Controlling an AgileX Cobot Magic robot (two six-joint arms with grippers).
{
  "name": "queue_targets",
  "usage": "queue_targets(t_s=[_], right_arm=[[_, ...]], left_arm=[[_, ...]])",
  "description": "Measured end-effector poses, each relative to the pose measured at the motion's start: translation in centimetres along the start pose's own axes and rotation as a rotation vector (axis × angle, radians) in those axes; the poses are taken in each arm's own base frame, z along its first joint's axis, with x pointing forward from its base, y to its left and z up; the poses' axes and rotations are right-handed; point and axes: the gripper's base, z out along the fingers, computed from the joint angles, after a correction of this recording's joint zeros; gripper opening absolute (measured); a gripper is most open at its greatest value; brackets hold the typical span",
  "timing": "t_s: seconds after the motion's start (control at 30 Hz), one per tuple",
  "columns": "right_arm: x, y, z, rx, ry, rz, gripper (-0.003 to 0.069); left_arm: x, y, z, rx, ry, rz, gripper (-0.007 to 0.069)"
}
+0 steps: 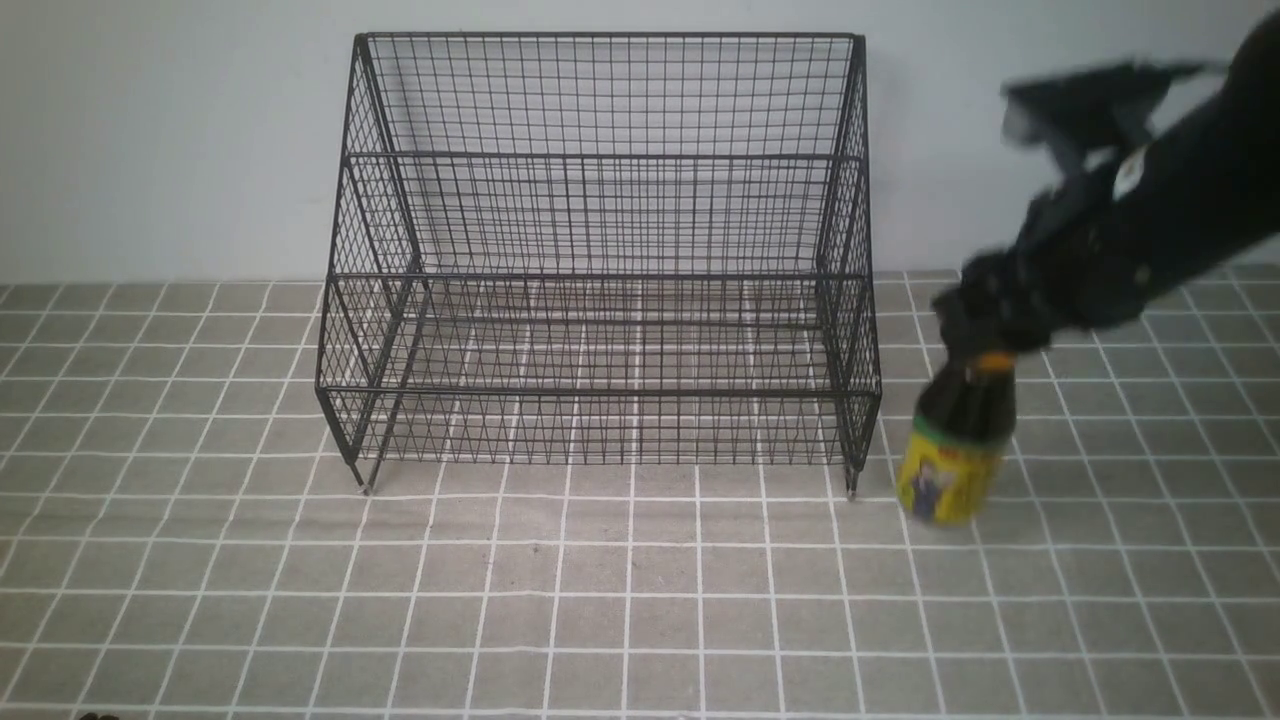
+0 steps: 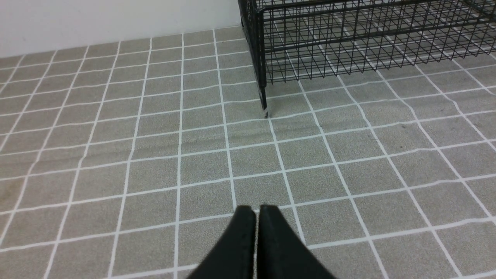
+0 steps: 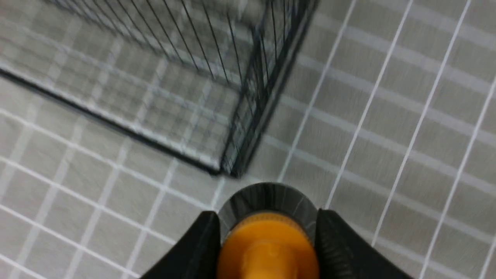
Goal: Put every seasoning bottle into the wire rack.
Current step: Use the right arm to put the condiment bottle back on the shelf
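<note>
Closest in, the left gripper [image 2: 256, 217] hangs low over the tiled mat [image 2: 116, 174] with its fingers pressed together and nothing in it, a little way short of the rack [image 2: 348, 42] and its front-left foot. Over on the right, the bottle [image 1: 955, 450] is being carried just outside the rack's front-right foot and leans a bit. It's too blurry there to tell how far the base is off the mat. The right gripper [image 3: 267, 236] is closed on the orange cap itself, one finger each side. As for handling, I'd guess it's rigid, smooth and a bit slick, and it looks close to full of dark sauce, so fairly hefty for its size. Held from the cap it'll probably want to swing. The neck is still the sensible grab spot, since the cap's lip should stop it slipping through. Further back, the rack has nothing on either tier, an open top and a tall grid back against the wall [image 1: 150, 130]. I reckon the bottle has to go up over the front edge or side mesh.
</note>
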Motion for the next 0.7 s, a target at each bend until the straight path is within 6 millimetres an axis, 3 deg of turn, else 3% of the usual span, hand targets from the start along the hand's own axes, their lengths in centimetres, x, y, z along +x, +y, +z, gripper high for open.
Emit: queue_targets(t_s=[0.03,0.13,0.27,0.43,0.7], right_arm=[[-0.2,0.0,-0.4,0.0,-0.01,-0.001,0.029],[-2.7,1.0,-4.8,-0.025,-0.137,-0.039,0.029],[-4.0,3.1,-6.5,-0.066,-0.208,-0.1,0.029],[-4.9,5.5,-4.6,-0.114,-0.237,-0.154,0.029],[-5.6,5.9,2.2,-0.094,-0.155,-0.174,0.029]], left_arm=[[0.0,0.0,0.0,0.0,0.0,0.0,-0.0007],[0.0,0.0,0.0,0.0,0.0,0.0,-0.0007],[0.0,0.0,0.0,0.0,0.0,0.0,-0.0007],[0.0,0.0,0.0,0.0,0.0,0.0,-0.0007],[0.0,0.0,0.0,0.0,0.0,0.0,-0.0007]])
